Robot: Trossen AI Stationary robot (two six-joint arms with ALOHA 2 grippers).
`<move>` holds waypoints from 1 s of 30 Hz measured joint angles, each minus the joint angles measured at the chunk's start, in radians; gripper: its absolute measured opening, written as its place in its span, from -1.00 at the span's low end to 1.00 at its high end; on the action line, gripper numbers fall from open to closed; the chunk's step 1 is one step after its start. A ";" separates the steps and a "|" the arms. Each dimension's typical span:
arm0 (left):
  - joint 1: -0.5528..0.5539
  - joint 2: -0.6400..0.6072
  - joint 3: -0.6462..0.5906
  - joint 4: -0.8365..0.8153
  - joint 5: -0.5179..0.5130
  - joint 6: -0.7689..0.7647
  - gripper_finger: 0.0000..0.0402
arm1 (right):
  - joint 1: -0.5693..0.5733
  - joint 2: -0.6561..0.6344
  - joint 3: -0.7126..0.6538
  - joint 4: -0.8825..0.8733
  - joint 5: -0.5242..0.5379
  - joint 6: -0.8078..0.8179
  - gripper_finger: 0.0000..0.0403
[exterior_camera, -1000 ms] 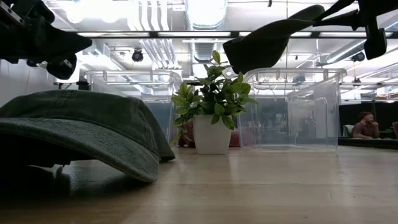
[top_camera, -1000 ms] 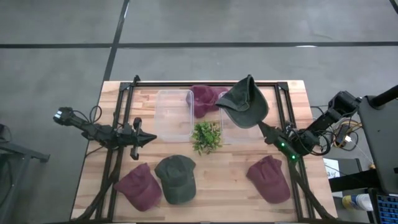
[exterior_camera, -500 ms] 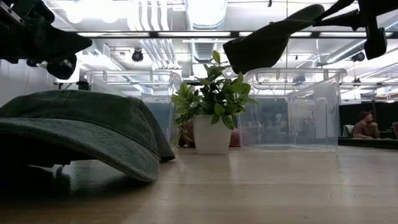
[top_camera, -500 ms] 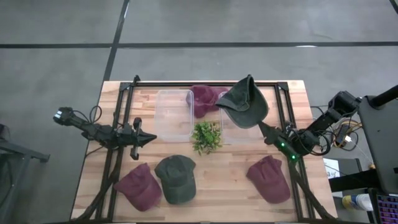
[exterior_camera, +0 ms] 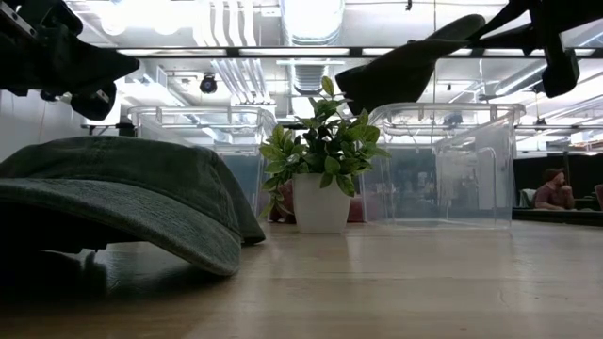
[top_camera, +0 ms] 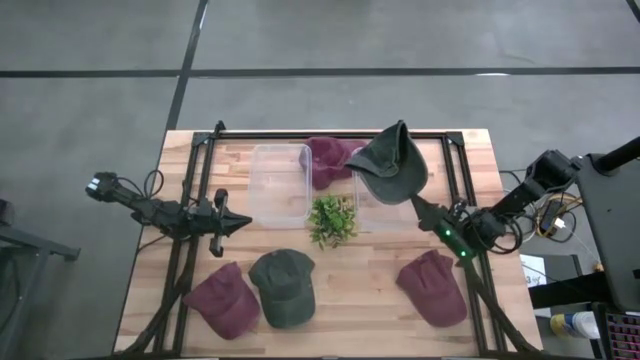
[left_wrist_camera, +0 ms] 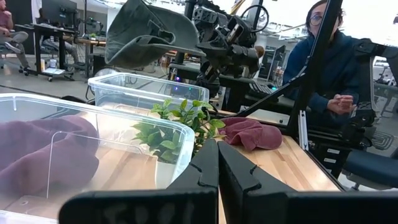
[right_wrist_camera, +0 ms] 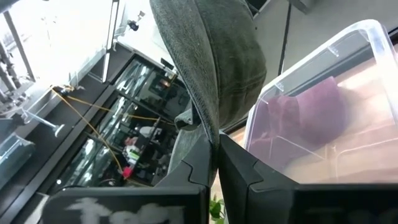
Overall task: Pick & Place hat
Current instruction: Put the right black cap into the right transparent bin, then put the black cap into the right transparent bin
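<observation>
- R gripper (top_camera: pixel 414 203) clamped on brim of green hat (top_camera: pixel 391 165), held in air above right clear bin (top_camera: pixel 372 212).
- L gripper (top_camera: pixel 243 222) fingers together, holding nothing, left of left clear bin (top_camera: pixel 280 184).
- Maroon hat (top_camera: pixel 327 159) and plant (top_camera: pixel 333 220) betw bins.

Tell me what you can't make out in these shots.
- Right bin's contents: high view, the held green hat covers it.
- Right hand: low view, cut off by the top edge.
- Left maroon hat at the front: low view, the near green hat blocks it.
</observation>
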 joint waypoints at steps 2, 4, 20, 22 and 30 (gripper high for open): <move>0.000 0.000 0.000 0.000 0.000 0.000 -1.00 | -0.001 0.002 0.000 0.000 0.000 0.005 -0.94; 0.000 0.000 0.000 0.001 0.000 -0.004 -1.00 | -0.001 0.002 0.000 0.001 0.000 0.023 -0.92; 0.000 0.000 0.000 0.007 0.000 -0.013 -1.00 | 0.003 -0.002 -0.006 0.005 -0.048 0.080 -0.21; 0.000 0.000 0.000 0.007 0.000 -0.013 -1.00 | 0.009 -0.006 -0.006 0.006 -0.089 0.077 -0.15; 0.000 0.000 0.000 0.007 -0.001 -0.008 -1.00 | 0.013 -0.076 0.002 0.007 -0.227 -0.155 -0.12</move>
